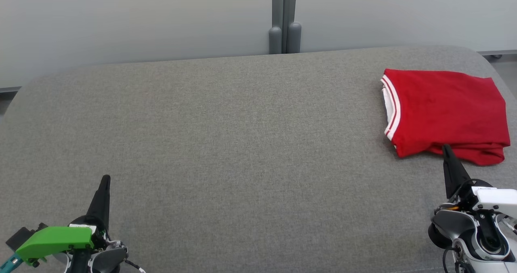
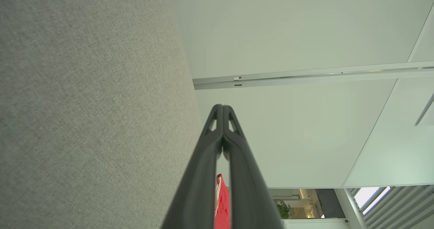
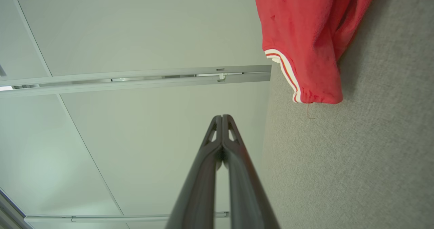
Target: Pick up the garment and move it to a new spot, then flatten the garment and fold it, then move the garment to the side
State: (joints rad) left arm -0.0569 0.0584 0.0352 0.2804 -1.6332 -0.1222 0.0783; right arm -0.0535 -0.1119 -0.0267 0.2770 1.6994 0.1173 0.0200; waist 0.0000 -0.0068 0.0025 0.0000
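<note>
One red folded fabric garment [image 1: 448, 111] with white-striped trim is lying flat at the far right of the grey fabric-covered bench [image 1: 242, 143], near its rounded corner. Right end effector [image 1: 445, 148] is sitting closed, fingers pressed together, gripping nothing, tip pointing at the garment's near edge. Right wrist view is showing the cloth off to one side, not touching. Left end effector [image 1: 106, 181] is sitting closed too, empty, at the near left, well apart from the garment. Green plastic cover [image 1: 54, 240] is riding on the left wrist. Pale wall panels [image 1: 141, 18] and a grey vertical post [image 1: 284, 18] are standing behind the bench.
</note>
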